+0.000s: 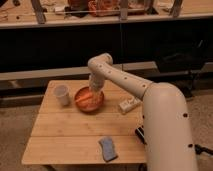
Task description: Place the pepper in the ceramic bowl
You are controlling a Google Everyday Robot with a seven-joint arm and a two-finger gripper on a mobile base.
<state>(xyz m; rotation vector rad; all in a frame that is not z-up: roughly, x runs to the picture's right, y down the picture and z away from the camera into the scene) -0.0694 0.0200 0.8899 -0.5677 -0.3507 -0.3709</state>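
The reddish-orange ceramic bowl (98,104) stands on the wooden table, left of centre towards the back. A light-orange elongated piece, the pepper (85,96), lies inside the bowl at its left side. My gripper (94,89) hangs from the white arm and points down over the bowl's back half, just right of the pepper. I cannot tell whether it touches the pepper.
A small white cup (61,94) stands left of the bowl. A grey-blue sponge (107,148) lies near the table's front edge. A white boxy object (129,104) lies right of the bowl, and a black object (139,134) sits by the arm's base. A dark shelf runs behind the table.
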